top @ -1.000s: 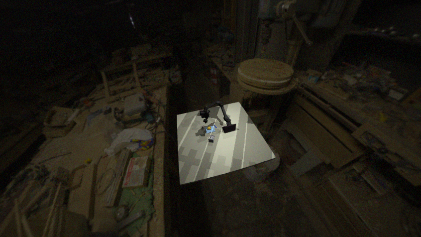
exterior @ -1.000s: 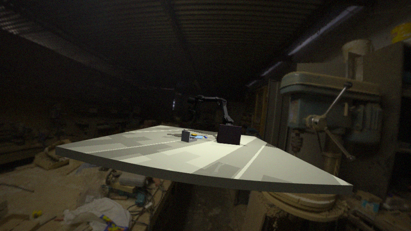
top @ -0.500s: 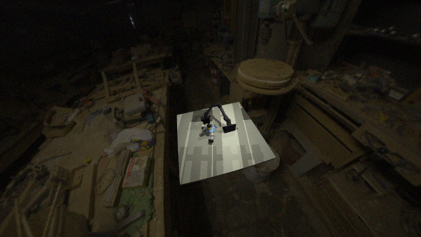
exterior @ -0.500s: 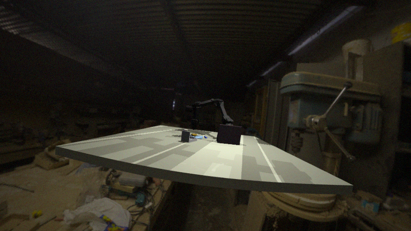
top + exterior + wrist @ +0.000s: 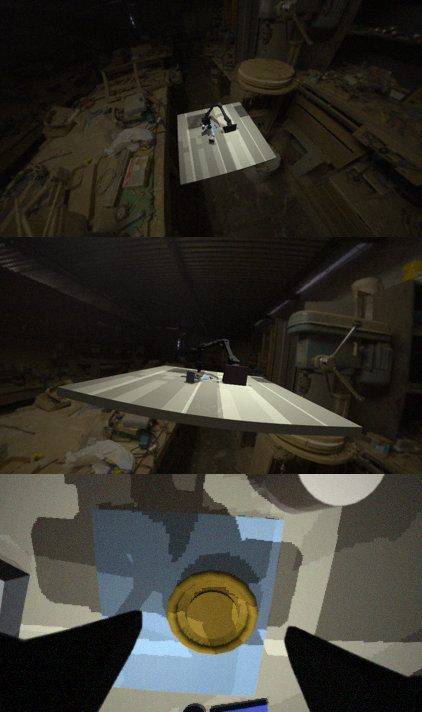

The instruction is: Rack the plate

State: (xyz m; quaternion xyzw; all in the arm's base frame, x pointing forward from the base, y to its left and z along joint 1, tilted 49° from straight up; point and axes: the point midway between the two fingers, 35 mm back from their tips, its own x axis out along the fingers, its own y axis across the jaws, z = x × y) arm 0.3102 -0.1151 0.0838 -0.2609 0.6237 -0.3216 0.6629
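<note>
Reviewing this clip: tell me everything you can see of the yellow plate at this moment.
The plate is small, round and mustard yellow, with a raised rim around a flat, slightly darker centre. It lies flat, face up, on a light blue square mat, partly in shadow. Nothing grips it: the gripper hangs above it, open and holding nothing, its dark fingers apart on either side of the plate in the wrist view. The other views are too small for detail.

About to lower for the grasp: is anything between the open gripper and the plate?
Nothing visible. In the wrist view the yellow plate lies flat on the blue mat, straight below the open gripper, whose fingers hold nothing.
</note>
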